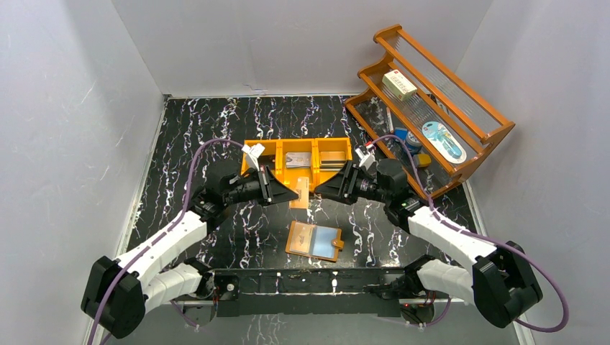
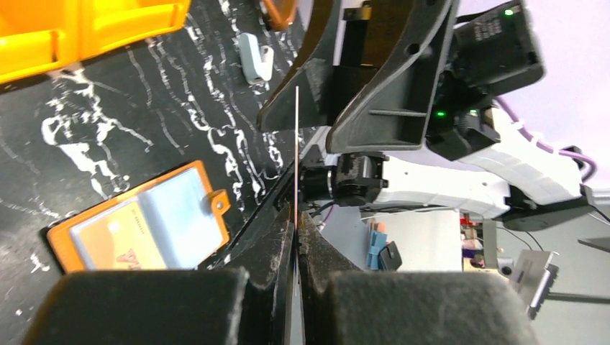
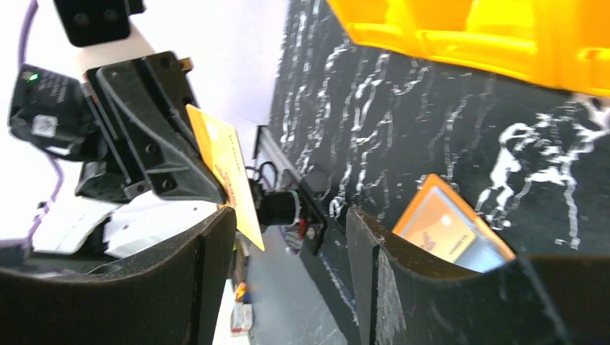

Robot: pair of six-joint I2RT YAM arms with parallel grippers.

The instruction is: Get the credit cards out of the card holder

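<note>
My left gripper (image 1: 292, 194) is shut on a thin orange-yellow credit card (image 1: 303, 195), held above the table. In the left wrist view the card (image 2: 296, 144) shows edge-on, rising out of the closed left gripper (image 2: 297, 226). My right gripper (image 1: 319, 191) faces it, open. In the right wrist view the card (image 3: 224, 172) has its lower corner just beyond the right gripper's fingertips and not pinched. The card holder (image 1: 314, 241) lies open on the table below, and one of its clear sleeves (image 2: 119, 241) holds a yellowish card.
An orange three-compartment bin (image 1: 259, 149) stands just behind both grippers, with grey cards in its middle and right compartments. A wooden rack (image 1: 460, 97) with small items fills the back right. White walls close in the marbled black table (image 1: 194, 129).
</note>
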